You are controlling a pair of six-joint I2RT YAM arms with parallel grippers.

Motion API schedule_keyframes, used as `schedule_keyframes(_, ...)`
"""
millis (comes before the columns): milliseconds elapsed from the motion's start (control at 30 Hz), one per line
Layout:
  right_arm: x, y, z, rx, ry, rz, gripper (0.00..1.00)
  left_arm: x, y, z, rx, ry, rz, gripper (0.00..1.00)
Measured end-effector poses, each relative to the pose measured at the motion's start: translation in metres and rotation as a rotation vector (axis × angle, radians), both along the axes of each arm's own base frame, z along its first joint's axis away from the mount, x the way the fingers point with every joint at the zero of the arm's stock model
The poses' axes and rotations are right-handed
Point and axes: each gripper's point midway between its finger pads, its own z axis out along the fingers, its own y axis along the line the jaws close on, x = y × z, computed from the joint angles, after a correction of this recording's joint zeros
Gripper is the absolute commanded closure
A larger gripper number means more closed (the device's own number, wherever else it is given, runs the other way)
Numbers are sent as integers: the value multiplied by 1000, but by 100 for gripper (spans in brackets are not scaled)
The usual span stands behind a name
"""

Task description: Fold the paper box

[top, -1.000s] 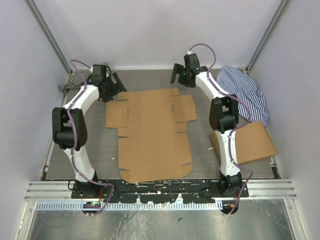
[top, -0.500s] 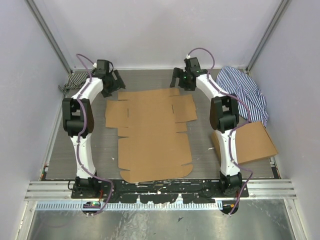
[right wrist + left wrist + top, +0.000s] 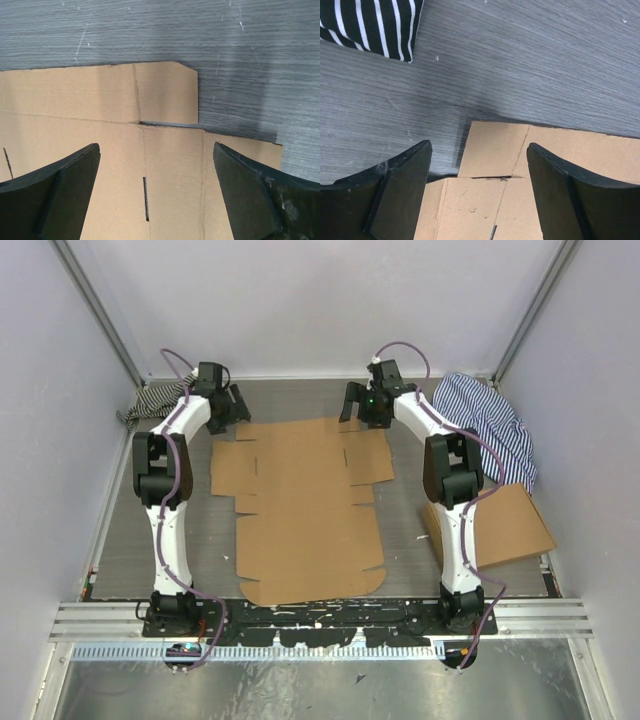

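The paper box (image 3: 300, 505) is a flat brown die-cut sheet spread on the grey table, flaps and tabs out to the sides. My left gripper (image 3: 232, 405) hovers over its far left corner, open, with that corner flap (image 3: 492, 150) between the fingers (image 3: 402, 192) and nothing held. Over the far right corner my right gripper (image 3: 362, 406) stands open too, above the corner tab (image 3: 165, 92) and a slit (image 3: 145, 198) in the panel. Neither gripper touches the cardboard as far as I can see.
A black-and-white striped cloth (image 3: 150, 398) lies at the far left, also showing in the left wrist view (image 3: 370, 25). A blue striped cloth (image 3: 490, 425) lies at the far right. A separate stack of flat cardboard (image 3: 505, 525) rests right of the right arm.
The left arm has swung its elbow in toward the centre and its gripper has settled nearer the sheet's far left corner, narrowing slightly. The right gripper crept slightly toward the far right corner.
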Motion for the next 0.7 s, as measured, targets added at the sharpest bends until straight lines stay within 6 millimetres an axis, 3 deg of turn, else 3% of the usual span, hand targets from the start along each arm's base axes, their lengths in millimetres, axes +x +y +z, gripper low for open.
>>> schedule_keyframes(233, -4, 2, 18, 23, -28, 13, 0, 8, -8, 5, -35, -37, -23, 23)
schedule_keyframes(500, -14, 2, 8, 24, 2, 24, 0, 5, -11, -6, -54, -27, -32, 27)
schedule_keyframes(700, -15, 3, 16, 33, -11, 30, 0, 7, -15, -11, -71, -31, -38, 36)
